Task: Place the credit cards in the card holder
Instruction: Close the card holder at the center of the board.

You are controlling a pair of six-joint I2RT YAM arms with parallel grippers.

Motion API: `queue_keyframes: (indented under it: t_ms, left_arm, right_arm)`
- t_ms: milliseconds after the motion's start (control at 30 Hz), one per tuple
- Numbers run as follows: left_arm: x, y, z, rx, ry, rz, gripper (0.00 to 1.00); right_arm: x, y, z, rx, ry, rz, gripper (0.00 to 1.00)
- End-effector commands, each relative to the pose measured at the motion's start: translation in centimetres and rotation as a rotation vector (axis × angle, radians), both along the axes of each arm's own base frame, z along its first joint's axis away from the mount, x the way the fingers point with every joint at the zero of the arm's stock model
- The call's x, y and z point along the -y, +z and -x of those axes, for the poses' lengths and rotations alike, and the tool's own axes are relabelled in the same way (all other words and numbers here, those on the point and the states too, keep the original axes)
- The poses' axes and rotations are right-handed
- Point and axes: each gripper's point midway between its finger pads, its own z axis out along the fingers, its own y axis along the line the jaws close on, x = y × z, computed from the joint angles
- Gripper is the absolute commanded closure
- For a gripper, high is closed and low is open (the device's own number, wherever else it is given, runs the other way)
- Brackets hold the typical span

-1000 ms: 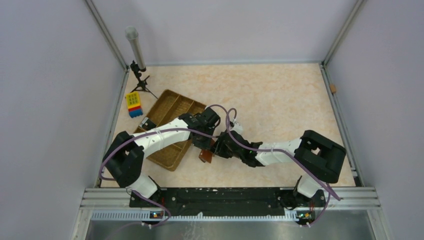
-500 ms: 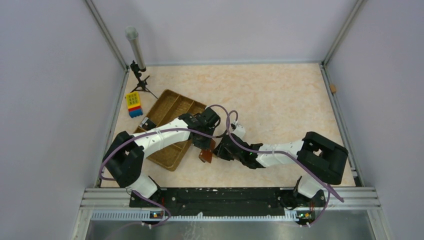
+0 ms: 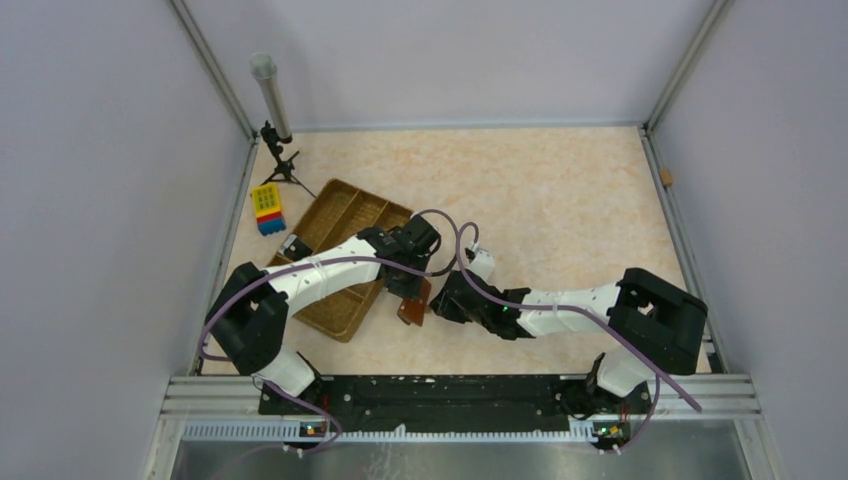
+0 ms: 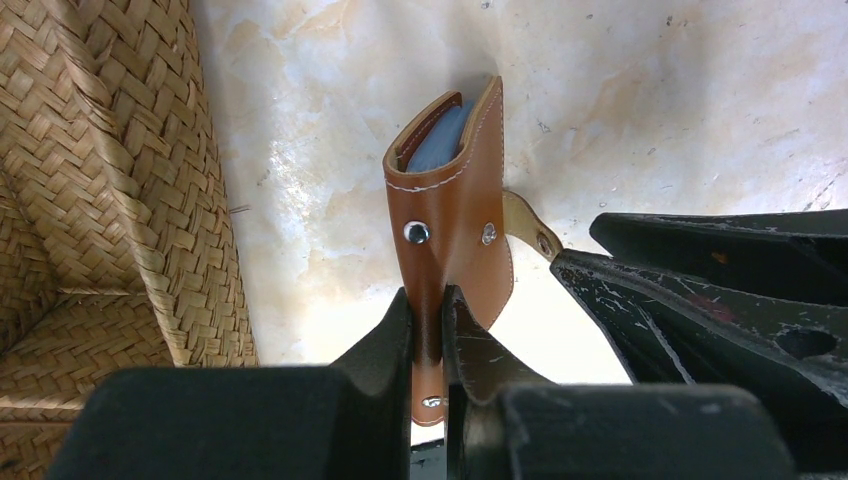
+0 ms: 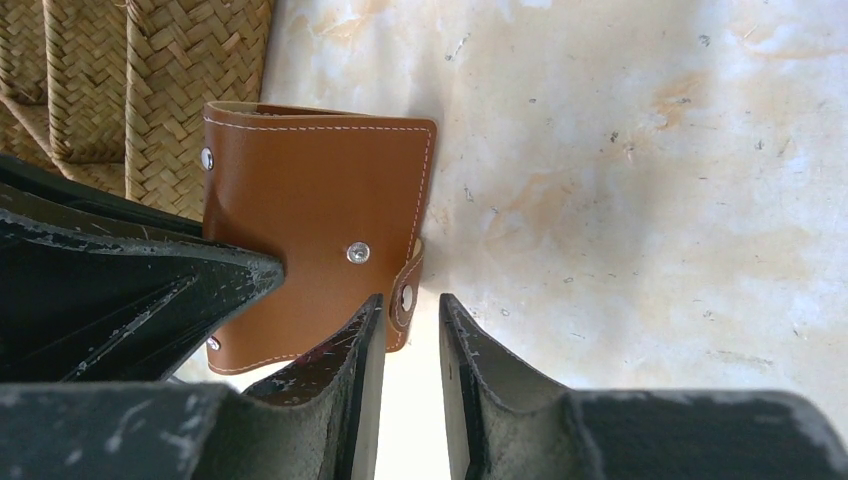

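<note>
Surface: a pale, marbled table (image 3: 560, 200) walled in by plain lilac-grey panels, with a woven tray (image 3: 340, 225) on its left side and a yellow-and-blue block (image 3: 267, 208) beyond the tray.

Card holder: the brown card holder (image 4: 455, 215) stands on edge just beside the tray's near right corner, its stitched open end pointing away from the left wrist camera.

Credit card: a bluish-grey credit card (image 4: 440, 145) shows inside that open end, sunk almost wholly between the leather walls.

Left gripper: the left gripper (image 4: 430, 300) is clamped on the holder's near edge, with the leather pinched thin between its jaws.

Right gripper: the right gripper (image 5: 410, 305) sits close against the holder's broad face. Its jaws stand a narrow gap apart with only table showing between them.

Strap: the snap strap (image 5: 408, 290) hangs loose at the holder's corner, just ahead of the right gripper's fingertips and unfastened.

Done so far: at least one card is in. How many are inside cannot be told.

Left to do: no loose card shows on the table in any view, so insertion looks nearly or fully finished. What likely remains is seating the card fully, perhaps fastening the strap, and setting the holder down.
</note>
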Motion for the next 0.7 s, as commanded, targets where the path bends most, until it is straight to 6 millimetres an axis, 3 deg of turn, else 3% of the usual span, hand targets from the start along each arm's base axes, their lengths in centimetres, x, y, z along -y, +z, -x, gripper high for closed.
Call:
queue_keyframes:
  t_ms: [0, 667]
  left_arm:
    - [-2.9, -1.7, 0.8, -0.02, -0.01, -0.132, 1.0]
    - [-3.1, -1.9, 0.8, -0.021, -0.013, -0.143, 1.0]
  right_arm:
    - [-0.3, 0.6, 0.0, 0.026, 0.01, -0.006, 0.75]
    - [-1.4, 0.1, 0.2, 0.016, 0.056, -0.01, 0.83]
